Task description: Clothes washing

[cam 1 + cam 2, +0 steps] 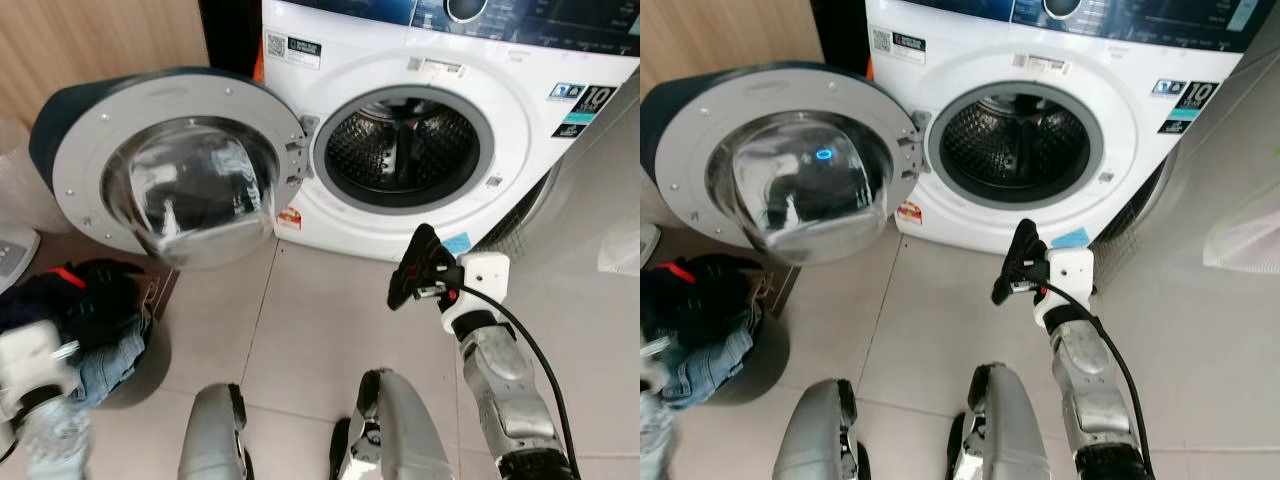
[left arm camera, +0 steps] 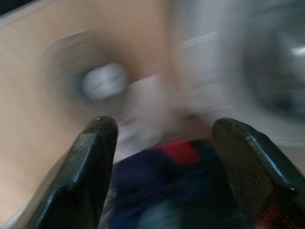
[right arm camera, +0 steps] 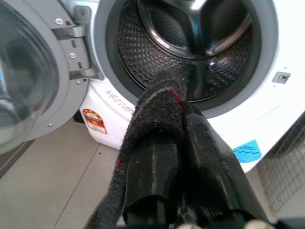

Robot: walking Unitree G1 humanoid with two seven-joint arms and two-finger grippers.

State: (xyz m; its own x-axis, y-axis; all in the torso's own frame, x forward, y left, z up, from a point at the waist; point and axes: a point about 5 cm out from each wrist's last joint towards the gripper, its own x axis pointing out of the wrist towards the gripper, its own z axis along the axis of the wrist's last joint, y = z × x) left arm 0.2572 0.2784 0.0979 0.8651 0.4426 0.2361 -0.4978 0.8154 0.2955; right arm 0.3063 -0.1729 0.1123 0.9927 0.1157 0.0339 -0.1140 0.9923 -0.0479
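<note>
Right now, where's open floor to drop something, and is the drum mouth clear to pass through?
Bare tile lies between the open door, the washer front and the right gripper, shut on a dark cloth. The drum mouth looks unobstructed. Crowded: the clothes pile by the left gripper.

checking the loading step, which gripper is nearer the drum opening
Right. The right gripper hangs just before the drum, holding a dark cloth; the left gripper is over the clothes pile.

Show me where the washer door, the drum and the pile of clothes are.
washer door (image 1: 170,190), left eye view, on its glass bowl.
drum (image 1: 405,150), left eye view, on the perforated back wall.
pile of clothes (image 1: 85,305), left eye view, on dark fabric.
</note>
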